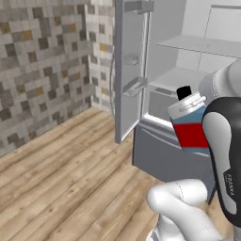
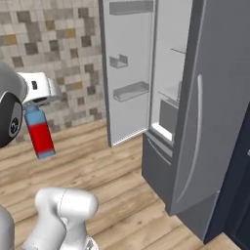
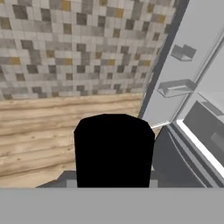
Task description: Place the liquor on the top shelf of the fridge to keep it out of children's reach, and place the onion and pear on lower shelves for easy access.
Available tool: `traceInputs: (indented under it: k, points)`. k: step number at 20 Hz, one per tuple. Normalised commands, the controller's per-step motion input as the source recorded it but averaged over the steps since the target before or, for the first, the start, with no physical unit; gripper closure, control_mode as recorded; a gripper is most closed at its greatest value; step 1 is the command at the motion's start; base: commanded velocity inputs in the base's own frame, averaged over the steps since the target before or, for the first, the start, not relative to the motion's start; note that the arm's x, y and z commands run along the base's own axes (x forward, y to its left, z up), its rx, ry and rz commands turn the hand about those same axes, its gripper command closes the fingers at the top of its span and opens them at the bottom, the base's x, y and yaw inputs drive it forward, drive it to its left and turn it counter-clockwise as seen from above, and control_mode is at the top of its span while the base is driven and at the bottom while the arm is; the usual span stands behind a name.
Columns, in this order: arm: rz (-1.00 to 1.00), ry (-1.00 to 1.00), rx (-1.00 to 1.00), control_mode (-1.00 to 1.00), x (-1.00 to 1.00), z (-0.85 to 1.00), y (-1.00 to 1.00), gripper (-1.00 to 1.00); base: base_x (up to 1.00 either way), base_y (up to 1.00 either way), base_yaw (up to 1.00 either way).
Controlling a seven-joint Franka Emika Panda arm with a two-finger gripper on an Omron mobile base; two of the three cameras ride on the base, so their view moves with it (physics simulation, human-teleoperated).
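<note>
The liquor [image 1: 190, 123] is a blue bottle with a red label and black cap, held tilted in the air in front of the open fridge [image 1: 188, 155]. My gripper [image 2: 33, 103] is shut on the liquor [image 2: 40, 134] at its neck, and the cap [image 3: 113, 151] stands close up in the hand view. Inside the fridge a pale shelf panel [image 1: 202, 45] sits above a lower one [image 1: 181, 77]. The fridge's upper part is cut off, so I cannot tell which panel is the top shelf. The onion and the pear are out of view.
The fridge's left door [image 2: 129, 73] stands open with small bins [image 2: 131, 90]. The right door [image 2: 210, 122] juts toward me. A closed drawer front [image 1: 164, 157] lies below. A mosaic tile wall [image 1: 42, 66] is on the left, a wooden floor [image 1: 70, 179] below, and a dark navy cabinet [image 2: 240, 195] at far right.
</note>
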Motion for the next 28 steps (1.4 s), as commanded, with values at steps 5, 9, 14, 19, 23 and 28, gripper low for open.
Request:
traceInputs:
  k: [5, 9, 14, 19, 23, 28]
  points:
    - [0.0, 0.0, 0.0, 1.0, 0.0, 0.0, 0.0, 1.0, 0.32, 0.09, -0.36]
    - [0.0, 0.0, 0.0, 1.0, 0.0, 0.0, 0.0, 1.0, 0.45, 0.22, -0.39]
    - [0.0, 0.0, 0.0, 1.0, 0.0, 0.0, 0.0, 1.0, 0.47, 0.19, -0.41]
    - [0.0, 0.0, 0.0, 1.0, 0.0, 0.0, 0.0, 1.0, 0.45, 0.2, -0.42]
    - [0.0, 0.0, 0.0, 1.0, 0.0, 0.0, 0.0, 1.0, 0.48, 0.36, -0.43]
    - [0.0, 0.0, 0.0, 1.0, 0.0, 0.0, 0.0, 1.0, 0.39, 0.55, -0.4]
